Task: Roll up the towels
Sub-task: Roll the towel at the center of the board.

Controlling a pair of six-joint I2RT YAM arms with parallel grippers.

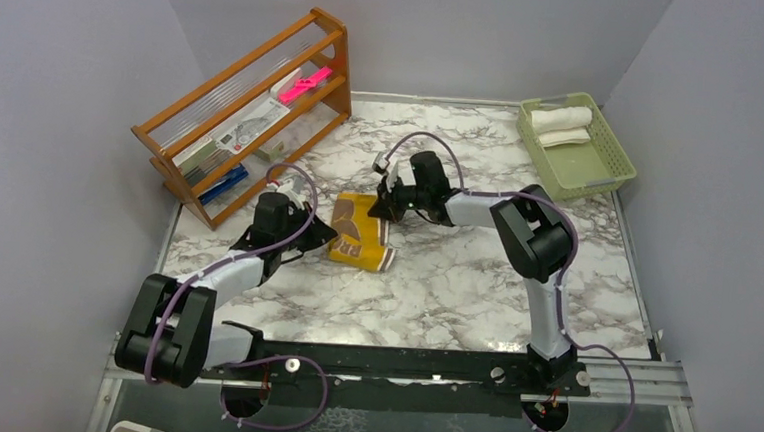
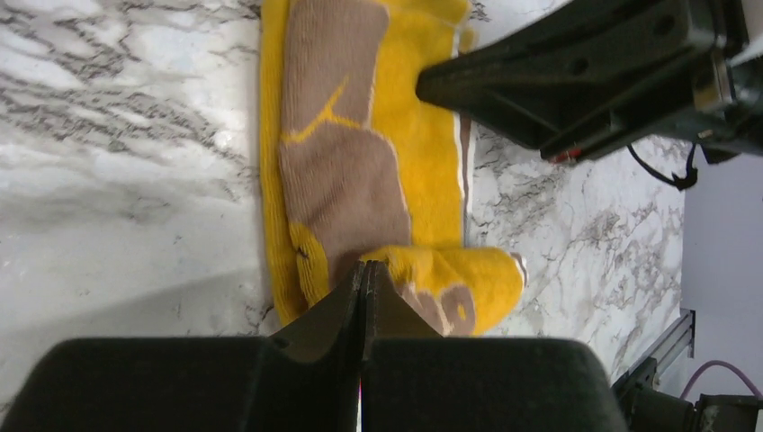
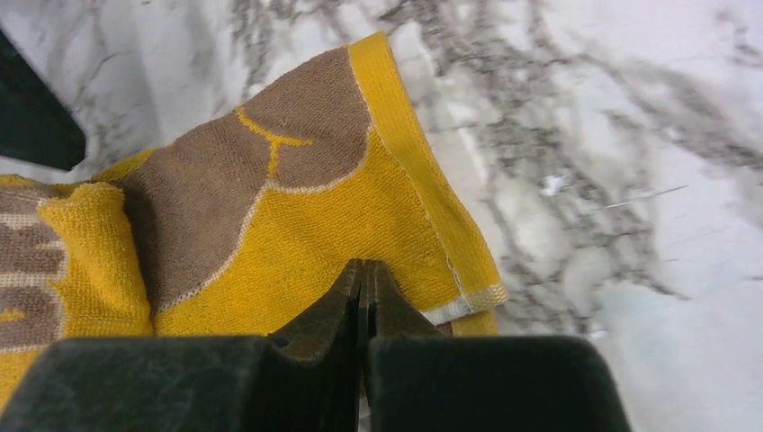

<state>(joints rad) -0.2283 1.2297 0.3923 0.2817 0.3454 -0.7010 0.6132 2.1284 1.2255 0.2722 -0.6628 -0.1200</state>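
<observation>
Standing well off to the left gripper's left, a wooden rack (image 1: 244, 117) holds a few flat items on the marble table (image 1: 454, 291). The left gripper (image 2: 364, 274) has its jaws pressed together with no gap, tips at the near edge of the yellow towel (image 2: 423, 180); whether any cloth is caught between them cannot be told. Just right of those tips the towel's near corner curls over into a small fold, with the yellow face and brown print upward. At the towel's far side the right gripper (image 3: 363, 270) is likewise closed tight, tips on the yellow border beside a corner, and a pinch cannot be confirmed. Well apart, beyond the right gripper's right, a green basket (image 1: 617, 160) holds two cream-white towels (image 1: 561, 119), rolled.
</observation>
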